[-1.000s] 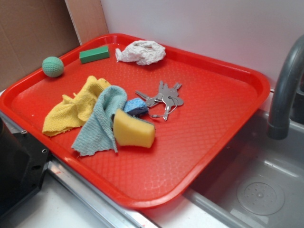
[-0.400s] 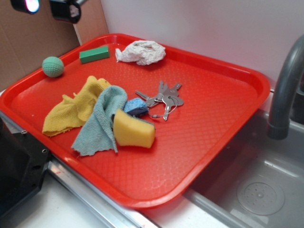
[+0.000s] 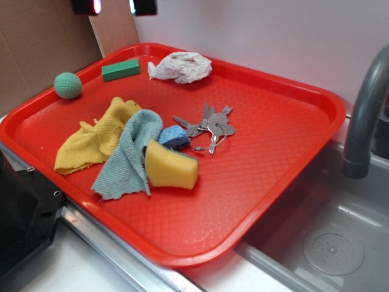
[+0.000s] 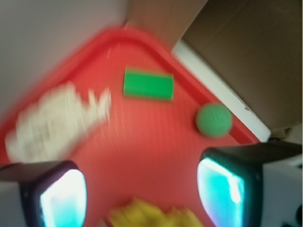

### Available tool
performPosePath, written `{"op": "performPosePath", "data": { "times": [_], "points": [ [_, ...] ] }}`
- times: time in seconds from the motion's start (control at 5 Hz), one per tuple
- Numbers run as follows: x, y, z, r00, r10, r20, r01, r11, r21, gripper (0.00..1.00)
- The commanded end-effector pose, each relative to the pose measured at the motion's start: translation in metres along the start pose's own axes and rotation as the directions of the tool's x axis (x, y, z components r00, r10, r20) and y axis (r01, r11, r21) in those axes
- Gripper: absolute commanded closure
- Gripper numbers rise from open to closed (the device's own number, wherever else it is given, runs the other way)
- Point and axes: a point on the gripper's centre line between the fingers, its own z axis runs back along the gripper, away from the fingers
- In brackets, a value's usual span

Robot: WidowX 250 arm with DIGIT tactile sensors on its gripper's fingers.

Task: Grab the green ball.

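Observation:
The green ball [image 3: 67, 85] is small, teal and dimpled, and lies near the far left rim of the red tray [image 3: 285, 152]. In the blurred wrist view the green ball [image 4: 214, 120] sits up and to the right, ahead of the right finger. My gripper [image 3: 113, 6] shows only as two dark fingertips at the top edge of the exterior view, high above the tray's back left corner. In the wrist view my gripper [image 4: 142, 191] is open, with bare tray between its fingers.
On the tray lie a flat green block [image 3: 120, 69], a crumpled white cloth [image 3: 181, 66], keys [image 3: 209, 126], a yellow cloth [image 3: 97, 137], a teal cloth [image 3: 129, 155] and a yellow sponge [image 3: 170, 165]. A cardboard wall [image 3: 42, 42] stands left, a sink faucet [image 3: 364, 115] right.
My gripper has come into view at the top left and shifted to the right above the tray's back corner. Nothing on the tray has moved.

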Motion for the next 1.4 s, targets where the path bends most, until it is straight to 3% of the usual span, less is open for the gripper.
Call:
{"op": "performPosePath", "data": {
  "times": [0.0,0.2,0.4,0.6,1.2],
  "points": [
    [0.011,0.011,0.020,0.999,0.020,0.045,-0.018,0.999,-0.039,0.00],
    [0.032,0.022,-0.012,0.977,0.206,0.058,-0.201,0.976,-0.081,0.00],
    [0.022,0.046,-0.001,0.955,0.278,0.101,-0.265,0.956,-0.122,0.00],
    [0.011,0.067,-0.007,0.940,0.341,0.015,-0.335,0.930,-0.154,0.00],
    [0.007,0.104,-0.042,0.923,0.379,0.065,-0.367,0.919,-0.145,0.00]
  ]
}}
